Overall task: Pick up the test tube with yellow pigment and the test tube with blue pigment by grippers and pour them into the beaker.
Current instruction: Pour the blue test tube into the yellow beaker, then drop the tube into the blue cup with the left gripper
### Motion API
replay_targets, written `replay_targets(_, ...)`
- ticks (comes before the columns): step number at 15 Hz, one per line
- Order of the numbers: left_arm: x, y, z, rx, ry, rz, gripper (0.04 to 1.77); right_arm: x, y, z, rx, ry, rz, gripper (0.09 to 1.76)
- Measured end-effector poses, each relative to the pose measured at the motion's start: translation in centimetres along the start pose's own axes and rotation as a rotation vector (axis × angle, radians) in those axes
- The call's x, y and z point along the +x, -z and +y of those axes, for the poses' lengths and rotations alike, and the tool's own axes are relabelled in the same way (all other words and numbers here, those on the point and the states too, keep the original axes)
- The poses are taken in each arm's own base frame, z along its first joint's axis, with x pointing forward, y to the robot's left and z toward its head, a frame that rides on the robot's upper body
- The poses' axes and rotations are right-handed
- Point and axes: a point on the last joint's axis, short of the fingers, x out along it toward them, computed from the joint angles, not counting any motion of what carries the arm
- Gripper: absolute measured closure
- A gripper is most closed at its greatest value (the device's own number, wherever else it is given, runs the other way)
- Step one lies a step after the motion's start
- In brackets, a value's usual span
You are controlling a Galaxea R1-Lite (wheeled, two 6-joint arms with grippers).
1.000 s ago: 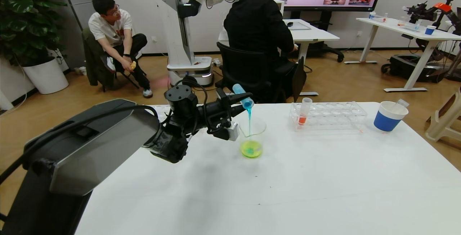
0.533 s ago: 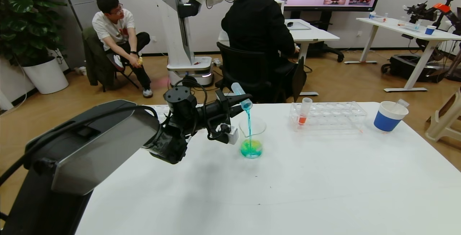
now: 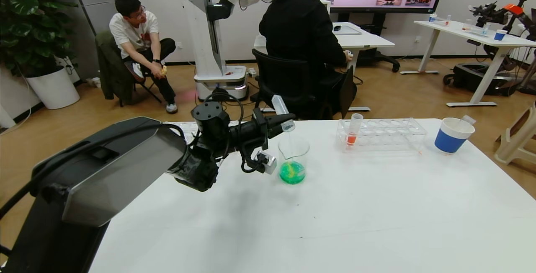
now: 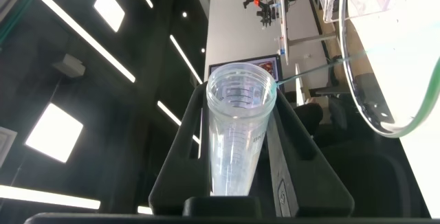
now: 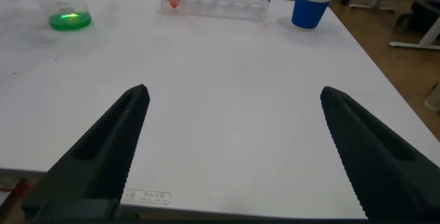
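Observation:
My left gripper (image 3: 285, 122) is shut on the test tube with blue pigment (image 3: 281, 110), tipped mouth-down above the beaker (image 3: 293, 160). The tube looks nearly drained; only a thin pale thread runs from its lip. In the left wrist view the clear tube (image 4: 237, 141) sits between the black fingers (image 4: 182, 155), with the beaker's glass rim (image 4: 385, 117) beside it. Green liquid lies in the beaker (image 5: 67, 7). No tube with yellow pigment shows. My right gripper (image 5: 234, 92) is open over bare table near the front edge, outside the head view.
A clear rack (image 3: 389, 134) right of the beaker holds one tube of orange-red liquid (image 3: 353, 130). A blue-and-white paper cup (image 3: 452, 135) with a clear tube in it stands at the far right. People and a chair are behind the table (image 3: 335, 222).
The blue liquid has run out of the tube into the beaker, thinning from a stream to a thread. The beaker's contents turned from yellow-green to green. The tube tipped steeper.

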Motion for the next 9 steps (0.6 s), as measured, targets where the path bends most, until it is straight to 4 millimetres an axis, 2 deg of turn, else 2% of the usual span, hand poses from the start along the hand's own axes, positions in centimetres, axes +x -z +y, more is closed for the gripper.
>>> replay_targets(3,0.0,0.0,0.1,-0.012,0.001,0.007,1.31,0.0,0.0,0.0,0.0,0.0,0.0,0.11)
replay_targets(5,0.0,0.1,0.7,-0.085,-0.005,0.034,1.31,0.0,0.0,0.0,0.0,0.0,0.0,0.11)
replay_targets(7,0.3,0.2,2.0,-0.252,-0.046,0.158,1.31,0.0,0.0,0.0,0.0,0.0,0.0,0.11)
replay_targets(9,0.7,0.2,3.9,-0.46,-0.166,0.402,1.31,0.0,0.0,0.0,0.0,0.0,0.0,0.11)
